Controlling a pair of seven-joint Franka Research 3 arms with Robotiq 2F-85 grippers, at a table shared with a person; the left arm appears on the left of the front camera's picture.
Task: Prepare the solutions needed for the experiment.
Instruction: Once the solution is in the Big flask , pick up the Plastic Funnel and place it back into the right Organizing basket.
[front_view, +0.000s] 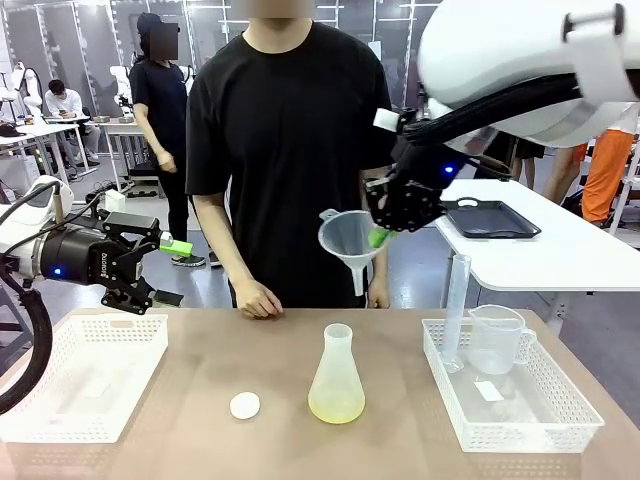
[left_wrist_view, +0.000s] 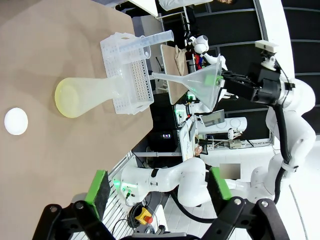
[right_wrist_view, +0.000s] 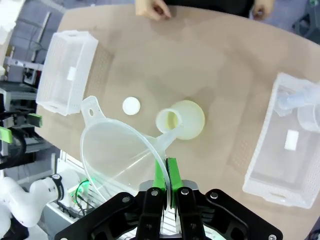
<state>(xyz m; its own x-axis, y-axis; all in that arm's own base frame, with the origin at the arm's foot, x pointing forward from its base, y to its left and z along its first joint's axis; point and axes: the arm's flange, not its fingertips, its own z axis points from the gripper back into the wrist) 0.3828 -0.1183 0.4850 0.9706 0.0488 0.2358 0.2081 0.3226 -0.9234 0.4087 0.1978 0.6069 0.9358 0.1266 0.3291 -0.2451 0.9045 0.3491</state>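
**Person:** What have you got there?

**Me:** My right gripper (front_view: 380, 232) is pinching the rim of the clear plastic funnel (front_view: 347, 240). I hold it in the air, above and a little right of the frosted conical flask (front_view: 337, 375). The flask stands mid-table, nearer the near edge. The pale yellow solution (front_view: 336, 407) lies shallow in its bottom. My left gripper (front_view: 158, 272) hangs by the table's left edge, jaws spread, nothing between them.

**Person:** And what could go wrong?

**Me:** I grip only a thin wall, so I judge the funnel could swivel between my pads (its stem leans off to one side in my right wrist view). If the stem lands on the flask's lip instead of inside the narrow neck, the flask may tip, since so little liquid weighs it down. The solution would then spill across the table, perhaps onto the small white round disc (front_view: 244, 405) near its left.
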